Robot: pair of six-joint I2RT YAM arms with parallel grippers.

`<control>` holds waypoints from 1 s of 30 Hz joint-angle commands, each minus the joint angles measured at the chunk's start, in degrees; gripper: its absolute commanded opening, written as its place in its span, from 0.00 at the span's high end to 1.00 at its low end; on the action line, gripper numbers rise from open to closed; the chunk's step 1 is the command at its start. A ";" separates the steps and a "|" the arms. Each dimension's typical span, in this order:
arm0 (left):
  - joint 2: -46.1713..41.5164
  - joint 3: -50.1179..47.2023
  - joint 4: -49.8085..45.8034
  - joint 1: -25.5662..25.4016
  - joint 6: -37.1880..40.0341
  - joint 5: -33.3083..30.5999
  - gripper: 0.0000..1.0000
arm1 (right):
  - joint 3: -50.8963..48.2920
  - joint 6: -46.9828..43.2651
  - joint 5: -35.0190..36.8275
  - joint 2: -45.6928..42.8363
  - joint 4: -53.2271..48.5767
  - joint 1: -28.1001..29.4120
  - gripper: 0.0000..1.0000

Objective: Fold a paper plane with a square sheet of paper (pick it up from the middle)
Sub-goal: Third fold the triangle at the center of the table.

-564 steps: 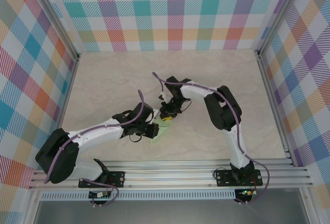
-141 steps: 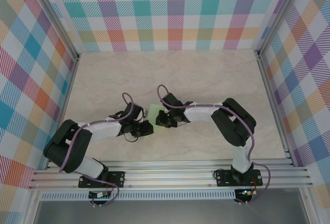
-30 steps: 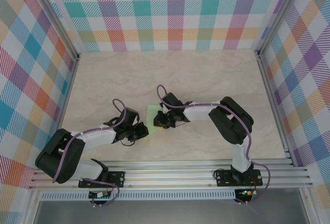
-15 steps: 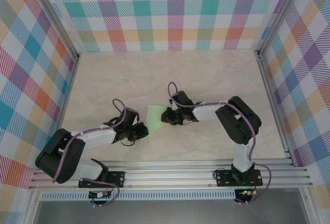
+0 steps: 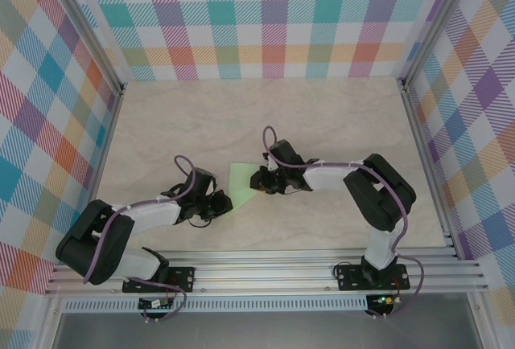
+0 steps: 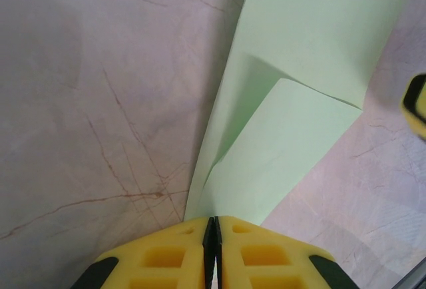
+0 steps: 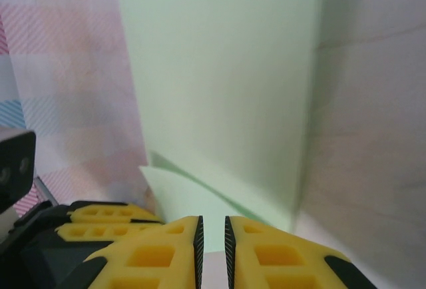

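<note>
The square sheet of paper [image 5: 239, 182] is found on the worktop [image 5: 322, 124], between the two grippers and reached by both. From the left gripper [image 6: 212, 234] it spreads straight ahead: its narrow corner is taken between the closed jaws, and its long axis runs away from this gripper, getting wider. The right gripper [image 7: 213, 237] is placed at the opposite side edge, its jaws part open; no paper is pinched there. The sheet is pale green, plain and already creased. One flap [image 6: 286, 149] is folded over, and a tapered shape is formed.
</note>
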 commanded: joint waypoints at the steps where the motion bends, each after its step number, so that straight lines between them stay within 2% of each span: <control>1: 1.48 -2.23 -9.69 -0.14 0.28 -2.93 0.86 | 3.48 2.39 -2.00 3.89 1.73 2.67 0.81; 5: 0.97 -2.12 -10.04 -0.14 0.67 -3.05 0.86 | 3.22 4.61 -2.65 6.11 3.67 4.18 0.82; 12: 1.90 -2.10 -9.39 -0.12 0.94 -2.88 0.86 | 1.63 4.76 0.64 2.79 0.54 8.12 0.82; 18: 1.74 -2.25 -9.12 -0.13 0.69 -2.86 0.86 | 2.84 5.77 0.32 5.68 -0.15 9.37 0.83; 24: 1.57 -2.25 -9.66 -0.14 1.03 -3.21 0.86 | 4.13 4.42 7.20 4.85 -8.46 8.97 0.85; 30: 1.68 -2.68 -9.89 -0.14 1.38 -3.59 0.86 | 3.69 1.95 8.23 3.80 -8.90 4.75 0.85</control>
